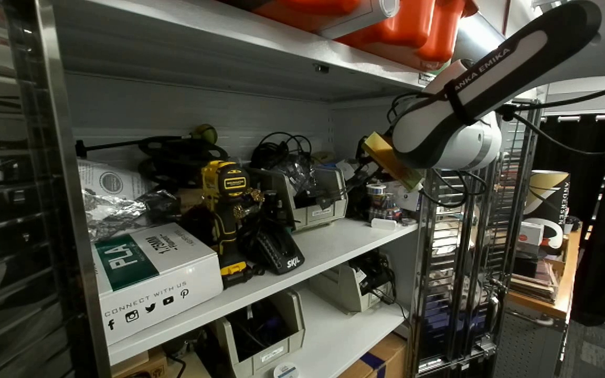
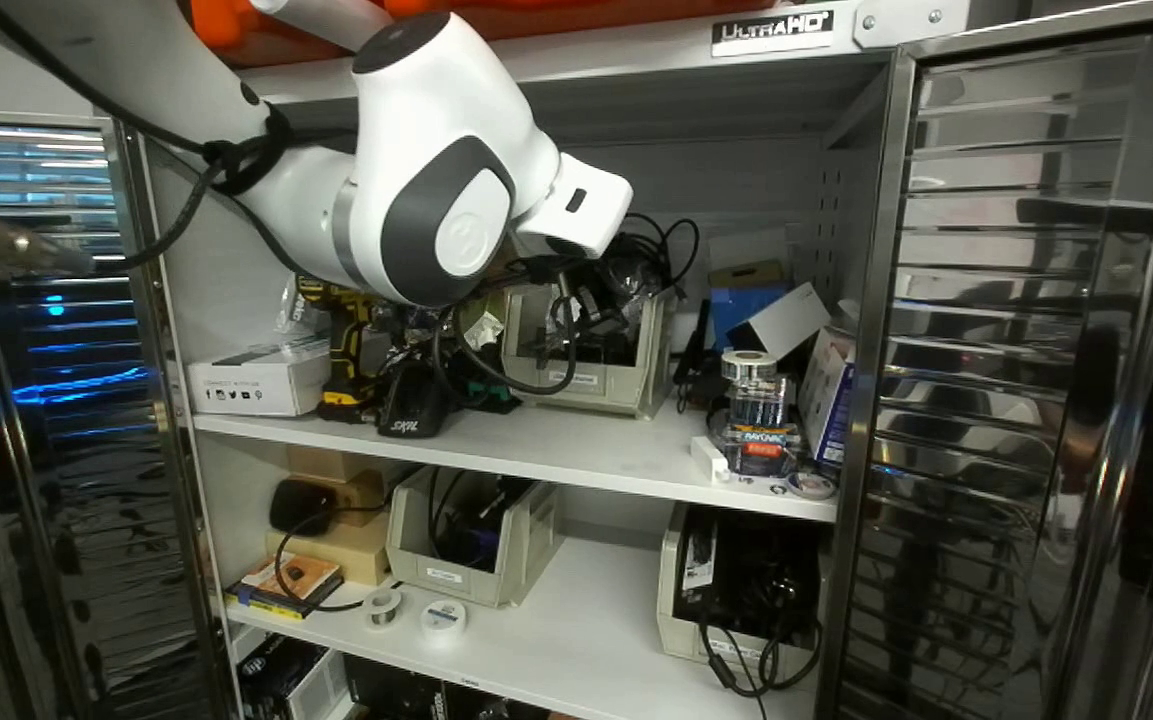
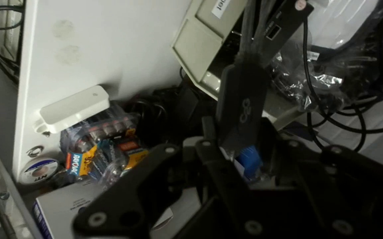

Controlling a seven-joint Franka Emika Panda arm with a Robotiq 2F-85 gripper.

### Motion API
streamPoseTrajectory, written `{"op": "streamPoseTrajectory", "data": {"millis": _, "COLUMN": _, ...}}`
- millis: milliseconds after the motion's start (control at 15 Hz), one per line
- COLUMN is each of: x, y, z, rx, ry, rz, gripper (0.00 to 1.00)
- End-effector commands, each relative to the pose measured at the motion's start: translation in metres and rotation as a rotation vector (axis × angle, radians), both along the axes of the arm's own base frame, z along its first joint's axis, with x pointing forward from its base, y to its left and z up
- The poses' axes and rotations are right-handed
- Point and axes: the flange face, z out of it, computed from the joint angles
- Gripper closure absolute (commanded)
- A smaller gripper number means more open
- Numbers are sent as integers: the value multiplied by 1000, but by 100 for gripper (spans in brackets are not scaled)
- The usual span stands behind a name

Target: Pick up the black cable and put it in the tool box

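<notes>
In the wrist view a flat black adapter marked C2G (image 3: 242, 89), with grey cable leads at its far end, is the black cable. My gripper (image 3: 238, 129) is shut on it, one finger on each side. The box by it is a beige open-front bin (image 3: 201, 43) full of cables and clear plastic bags. The adapter's leads overlap the bin's opening in the wrist view; whether they touch it I cannot tell. The bin stands on the upper shelf in both exterior views (image 1: 320, 214) (image 2: 626, 388). The fingers show there beyond the wrist.
A yellow-black drill (image 1: 226, 210) and black SKIL charger (image 1: 276, 252) stand beside the bin. A battery pack (image 2: 761, 440) and white plastic piece (image 3: 75, 108) lie at the shelf's other end. The upper shelf board (image 1: 344, 44) is overhead. Open metal doors (image 2: 1026, 400) flank the cabinet.
</notes>
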Motion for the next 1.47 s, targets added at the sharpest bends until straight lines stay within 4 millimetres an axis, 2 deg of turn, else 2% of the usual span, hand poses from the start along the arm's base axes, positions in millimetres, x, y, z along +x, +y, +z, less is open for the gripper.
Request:
{"op": "streamPoseTrajectory", "data": {"millis": 0, "x": 26, "y": 5, "z": 9, "rx": 61, "ry": -108, "rz": -43, "gripper": 87}}
{"op": "streamPoseTrajectory", "data": {"millis": 533, "x": 71, "y": 35, "z": 4, "rx": 128, "ry": -217, "rz": -48, "gripper": 89}}
{"op": "streamPoseTrajectory", "data": {"millis": 867, "x": 93, "y": 39, "z": -2, "rx": 87, "ry": -253, "rz": -44, "gripper": 89}}
{"op": "streamPoseTrajectory", "data": {"millis": 1133, "x": 108, "y": 53, "z": -12, "rx": 38, "ry": -239, "rz": -5, "gripper": 91}}
{"op": "streamPoseTrajectory", "data": {"millis": 1200, "x": 111, "y": 57, "z": -15, "rx": 31, "ry": -235, "rz": 4, "gripper": 84}}
{"op": "streamPoseTrajectory", "data": {"millis": 1267, "x": 113, "y": 60, "z": -16, "rx": 44, "ry": -244, "rz": 3, "gripper": 41}}
{"op": "streamPoseTrajectory", "data": {"millis": 1333, "x": 114, "y": 62, "z": -16, "rx": 42, "ry": -240, "rz": 10, "gripper": 40}}
{"op": "streamPoseTrajectory", "data": {"millis": 1400, "x": 115, "y": 63, "z": -16, "rx": 44, "ry": -239, "rz": 15, "gripper": 34}}
